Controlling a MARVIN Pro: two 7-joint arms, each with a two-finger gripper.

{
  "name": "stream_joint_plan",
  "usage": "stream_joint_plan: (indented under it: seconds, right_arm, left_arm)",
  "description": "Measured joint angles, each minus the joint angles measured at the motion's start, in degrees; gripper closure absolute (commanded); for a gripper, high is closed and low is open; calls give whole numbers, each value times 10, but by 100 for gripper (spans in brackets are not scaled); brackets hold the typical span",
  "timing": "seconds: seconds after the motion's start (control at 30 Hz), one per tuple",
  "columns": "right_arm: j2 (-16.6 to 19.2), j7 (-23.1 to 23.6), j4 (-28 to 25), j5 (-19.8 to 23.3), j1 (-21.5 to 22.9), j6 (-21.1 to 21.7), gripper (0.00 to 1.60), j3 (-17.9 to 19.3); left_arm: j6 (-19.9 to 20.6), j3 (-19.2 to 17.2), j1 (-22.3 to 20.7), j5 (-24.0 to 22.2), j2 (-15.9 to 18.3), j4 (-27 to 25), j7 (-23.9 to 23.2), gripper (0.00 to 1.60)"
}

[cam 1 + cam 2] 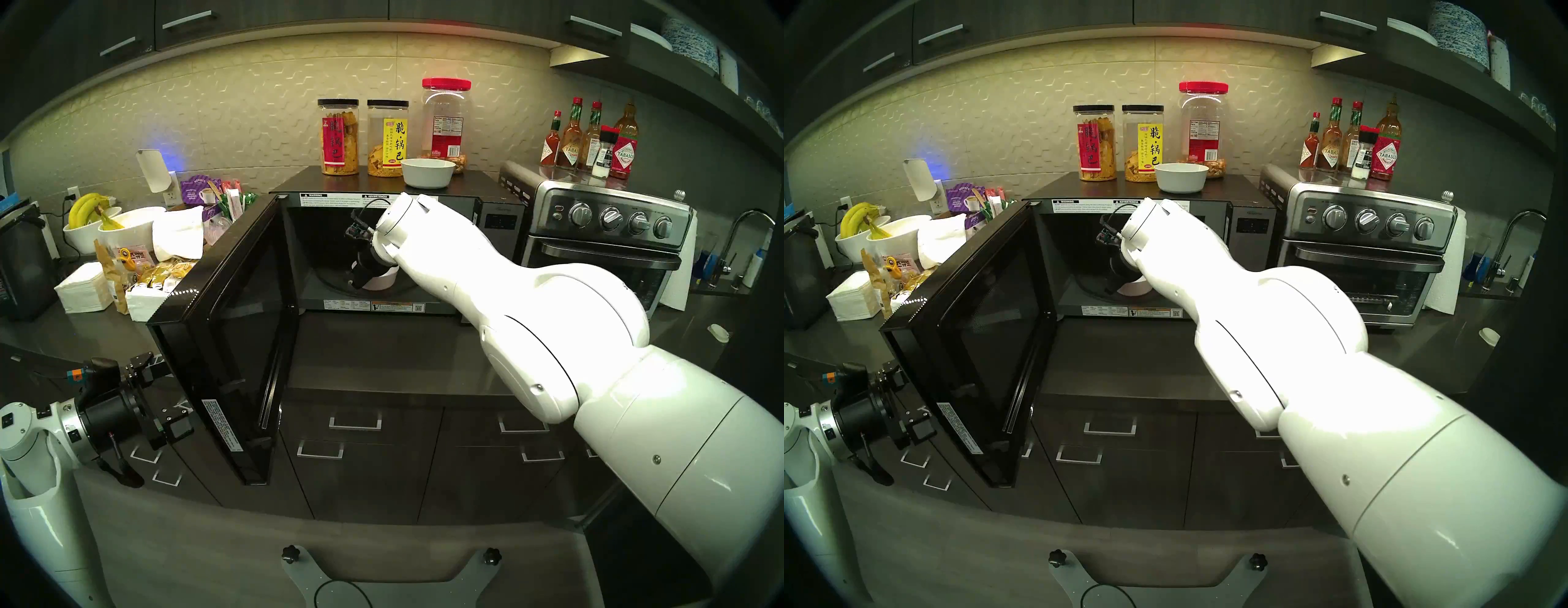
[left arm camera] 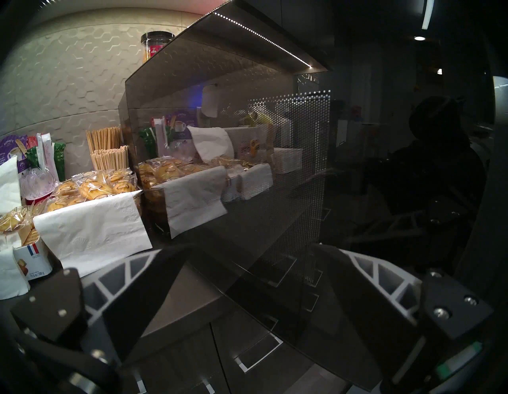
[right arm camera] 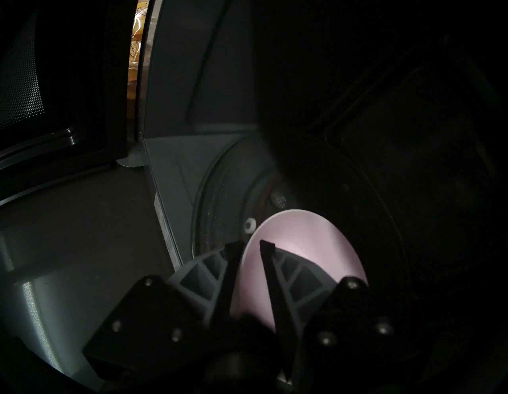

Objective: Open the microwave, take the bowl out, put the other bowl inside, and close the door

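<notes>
Microwave (image 1: 479, 199) sits on the dark counter (image 1: 382, 352), door (image 1: 237, 331) swung wide open to the left, hinged at the left edge, inner side facing right.

Right arm reaches into the cavity. Right gripper (image 3: 251, 245) is inside, over the glass turntable (image 3: 220, 209). Pink bowl (image 3: 310, 247) sits on the turntable toward the near right part of the cavity; in the head view only a pale sliver of it (image 1: 382, 280) shows beside the wrist. Wrist view: one finger outside the bowl's near-left wall, the other inside the bowl, rim between them. The jaws stand a little apart with a visible gap to the wall; whether either pad touches the rim I cannot tell.

White bowl (image 1: 427, 172) stands on top of the microwave, near right of the three snack jars (image 1: 386, 136), upright, well apart from both grippers.

Left gripper (image 2: 244, 264) hangs at the near left, just outside the open door, fingers spread wide apart, holding nothing; the door's outer glass fills its view.

Toaster oven (image 1: 606, 250) right of the microwave, sauce bottles (image 1: 589, 140) on top. Bananas (image 1: 89, 208) in bowls far left, napkins (image 1: 85, 293) and snack packs beside them.
</notes>
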Motion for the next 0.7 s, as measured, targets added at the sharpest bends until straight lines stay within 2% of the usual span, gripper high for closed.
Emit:
stream_joint_plan:
  seconds: [0.3,0.7]
  right_arm:
    - [2,15,-13,-4,-1,0,48,0]
    - [31,58,-88,-4,-17,27,38,8]
  left_arm:
    - [0,0,0,0,0,0,0,0]
    - [0,0,0,0,0,0,0,0]
